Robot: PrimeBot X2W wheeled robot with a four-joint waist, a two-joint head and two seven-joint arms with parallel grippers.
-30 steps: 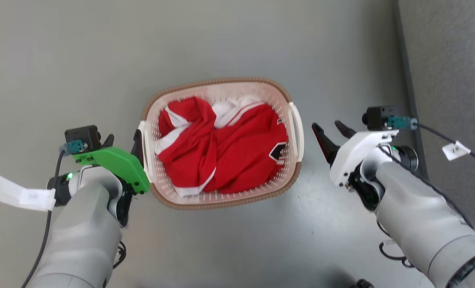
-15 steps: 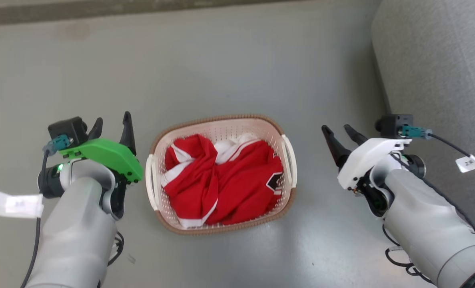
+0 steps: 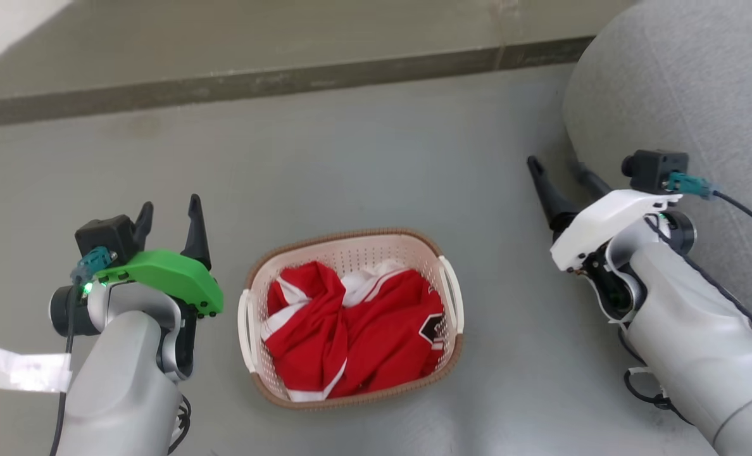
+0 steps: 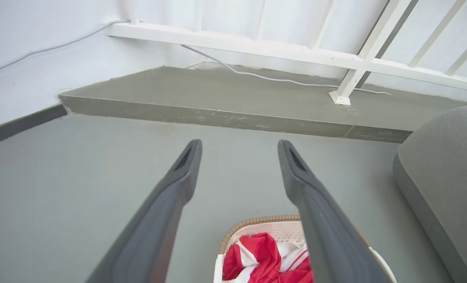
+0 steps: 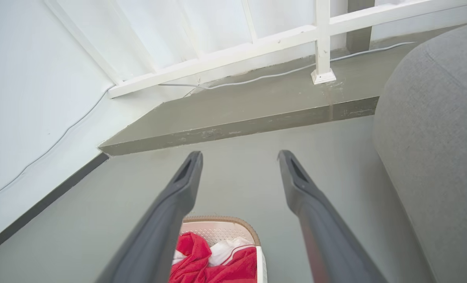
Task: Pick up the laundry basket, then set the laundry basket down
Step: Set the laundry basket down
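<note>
grey floor [image 3: 376, 158], step [image 3: 224, 92] at back; laundry basket [image 3: 344, 235] btwn l gripper [image 3: 170, 204] & r gripper [image 3: 554, 163], both spread, empty.

Red garment [image 3: 363, 335] (white-trimmed), grey cushion [image 3: 680, 76]

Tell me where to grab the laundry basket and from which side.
Probably best to take the laundry basket by its white handles: left claw on the left handle from the left, right claw on the right handle from the right. Both handles bow out from the walls, and red clothing fills the inside.
</note>
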